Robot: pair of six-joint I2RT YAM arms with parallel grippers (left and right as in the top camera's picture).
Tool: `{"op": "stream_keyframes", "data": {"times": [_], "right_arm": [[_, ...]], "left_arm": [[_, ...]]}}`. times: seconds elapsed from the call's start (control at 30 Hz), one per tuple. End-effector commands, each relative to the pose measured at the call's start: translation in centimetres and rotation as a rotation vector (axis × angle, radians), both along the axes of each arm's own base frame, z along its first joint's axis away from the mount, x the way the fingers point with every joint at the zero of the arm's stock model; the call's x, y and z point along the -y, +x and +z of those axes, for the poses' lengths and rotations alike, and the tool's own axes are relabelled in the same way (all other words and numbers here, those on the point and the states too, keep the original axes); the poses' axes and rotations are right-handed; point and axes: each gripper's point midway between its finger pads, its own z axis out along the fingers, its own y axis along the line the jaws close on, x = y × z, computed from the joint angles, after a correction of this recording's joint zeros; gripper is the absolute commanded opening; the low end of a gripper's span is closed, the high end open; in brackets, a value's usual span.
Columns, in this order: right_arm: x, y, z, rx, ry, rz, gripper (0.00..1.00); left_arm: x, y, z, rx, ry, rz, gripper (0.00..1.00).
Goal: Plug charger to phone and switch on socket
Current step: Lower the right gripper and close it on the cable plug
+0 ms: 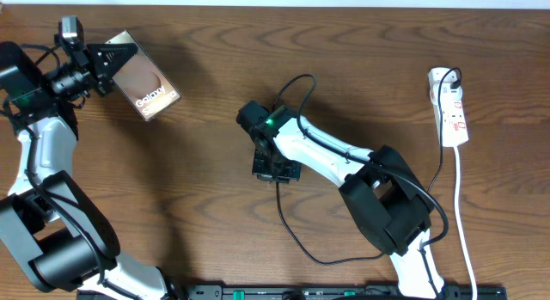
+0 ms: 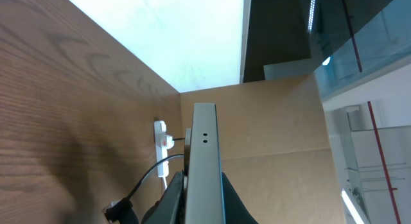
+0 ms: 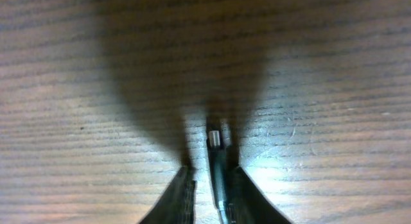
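Observation:
My left gripper (image 1: 114,61) is shut on one end of the phone (image 1: 148,87) and holds it above the table's far left, its brown screen facing up. In the left wrist view the phone (image 2: 204,147) shows edge-on between the fingers (image 2: 168,197). My right gripper (image 1: 276,171) is low over the mid-table, on the charger (image 1: 288,235), a thin black cable. In the right wrist view the right gripper (image 3: 213,169) straddles the connector tip (image 3: 215,139). The tip lies against the right finger (image 3: 247,192); a narrow gap shows at the left finger. The socket (image 1: 452,111) lies at the far right.
The charger cable loops from the right gripper toward the front edge, then runs up to a black plug (image 1: 450,76) in the socket. Another loop (image 1: 301,78) arcs behind the right wrist. The socket's white cord (image 1: 464,231) trails to the front edge.

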Motion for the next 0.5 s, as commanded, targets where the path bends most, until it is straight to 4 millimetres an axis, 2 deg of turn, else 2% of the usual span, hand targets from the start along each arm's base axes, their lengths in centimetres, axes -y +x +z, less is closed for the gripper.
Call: {"op": "stream_keyframes", "data": {"times": [0.0, 0.23, 0.4, 0.47], "right_arm": [[0.44, 0.13, -0.11, 0.01, -0.016, -0.007, 0.1], [0.37, 0.06, -0.1, 0.006, -0.012, -0.007, 0.02], [0.33, 0.03, -0.09, 0.004, -0.009, -0.007, 0.02], [0.33, 0.03, -0.09, 0.004, -0.009, -0.007, 0.07]], "left_arm": [[0.18, -0.33, 0.38, 0.021, 0.006, -0.026, 0.07], [0.18, -0.33, 0.38, 0.021, 0.006, -0.026, 0.07], [0.18, -0.33, 0.38, 0.021, 0.006, -0.026, 0.07], [0.18, -0.33, 0.38, 0.021, 0.006, -0.026, 0.07]]}}
